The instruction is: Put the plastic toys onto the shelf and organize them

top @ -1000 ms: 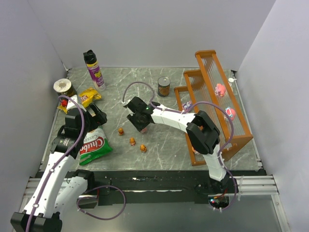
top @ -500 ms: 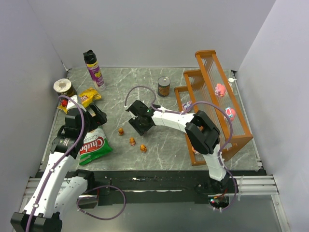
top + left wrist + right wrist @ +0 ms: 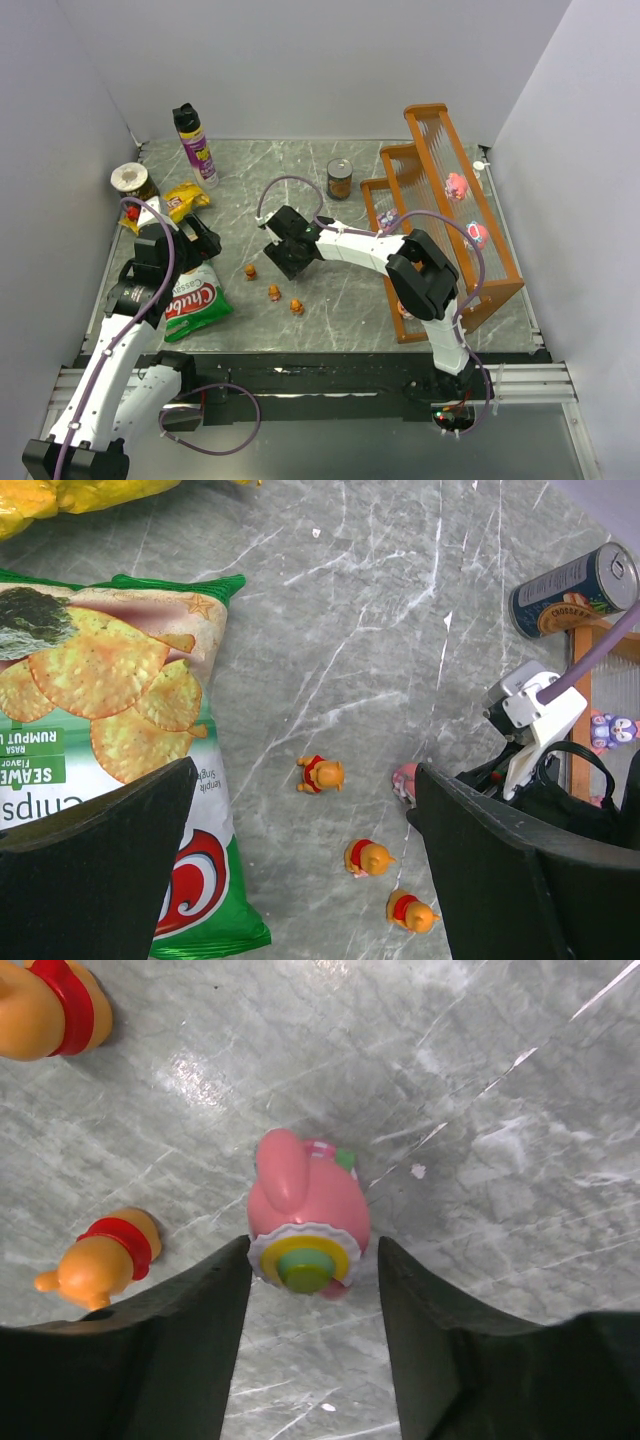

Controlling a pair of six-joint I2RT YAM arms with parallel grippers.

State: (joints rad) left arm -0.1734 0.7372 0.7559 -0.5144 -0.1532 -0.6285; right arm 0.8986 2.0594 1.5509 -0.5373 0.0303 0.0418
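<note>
A pink toy (image 3: 305, 1222) lies between my right fingers (image 3: 170, 1360). Three orange toys (image 3: 251, 271) (image 3: 273, 292) (image 3: 296, 306) stand near it. Two pink toys (image 3: 457, 185) (image 3: 478, 236) sit on the brown shelf (image 3: 497, 262).

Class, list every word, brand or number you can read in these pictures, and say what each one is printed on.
"SEAWE": on the green chip bag, cut off at the picture's edge.
"RUMPUT LAU": same bag, cut off likewise.
"RASA" and "Flavor": same bag, small print.
"Chu": the bag's red logo, seen from above; the remaining letters are unclear.
Can: lettering too blurred to read.
Spray can and yellow bag: labels too small to read.
</note>
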